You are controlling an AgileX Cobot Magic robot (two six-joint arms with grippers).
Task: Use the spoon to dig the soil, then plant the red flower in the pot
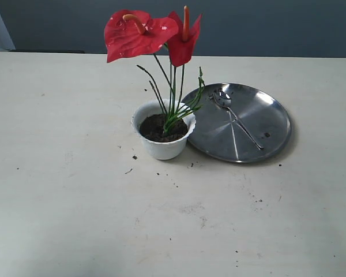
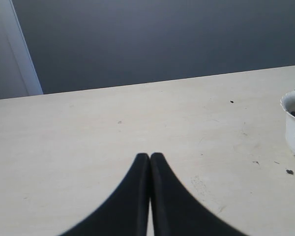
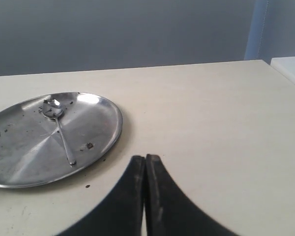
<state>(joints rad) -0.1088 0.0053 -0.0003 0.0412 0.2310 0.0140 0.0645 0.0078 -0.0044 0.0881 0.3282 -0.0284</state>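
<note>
- Pale table (image 1: 75, 202) with a dark blue-grey wall (image 1: 277, 29) behind: this is your work area. Loose crumbs (image 1: 134, 157) lie scattered on the near side.
- Locate the pot (image 1: 161, 149) around the middle of the table. It is white with a scalloped rim and holds dark soil (image 1: 153, 128).
- Note that the red flower (image 1: 139, 33) stands in that soil. Its stems (image 1: 173, 92) rise nearly upright and the blooms lean left. Judge the planting step as done.
- Locate the steel plate (image 1: 265, 115) just right of the pot. Whether the two touch cannot be told.
- Find the spoon (image 1: 241, 124) lying flat on the plate, with its bowl toward the far side.
- Check the left gripper (image 2: 150, 156): its jaws are pressed together on nothing. It sits left of the pot, well apart from it.
- Check the right gripper (image 3: 145, 158): its jaws are likewise clenched and empty. It sits right of the plate and nearer than it.
- Expect the flower to be light, with thin, springy stems. If you must reseat it, grip the stems low, just above the soil, never the glossy blooms.
- Expect the pot to be light and easy to tip. Avoid side loads on the stems.
- Expect the spoon to be slim and slippery on steel. Pinch it across the mid-handle.
</note>
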